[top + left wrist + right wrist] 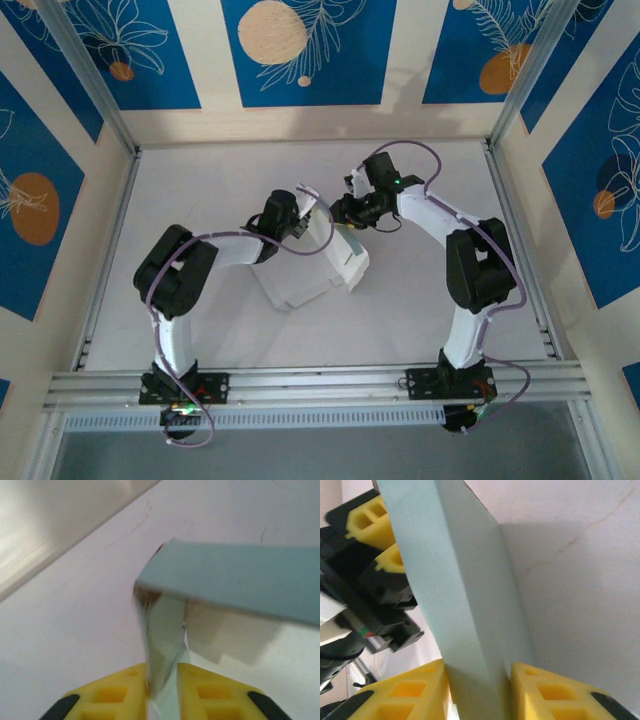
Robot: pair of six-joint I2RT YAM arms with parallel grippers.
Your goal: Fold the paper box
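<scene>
— Two broad bare stretches are flanking the work: the flat white worktop (200, 180) is lying open out to the aluminium frame rails (106, 260) on the left, right and far edges.
— Where is the thin, pale grey-green card paper box (310, 275) sitting?
— Mid-worktop, between both arms. It is half folded, one panel standing up and the lower panels resting flat, looking white from above.
— The left fingers (162, 680)?
— They are nearly closed, but opening around a thin flap under a tilted panel.
— The right fingers (480, 680)?
— They are straddling a creased panel, just beside the left ones.
</scene>
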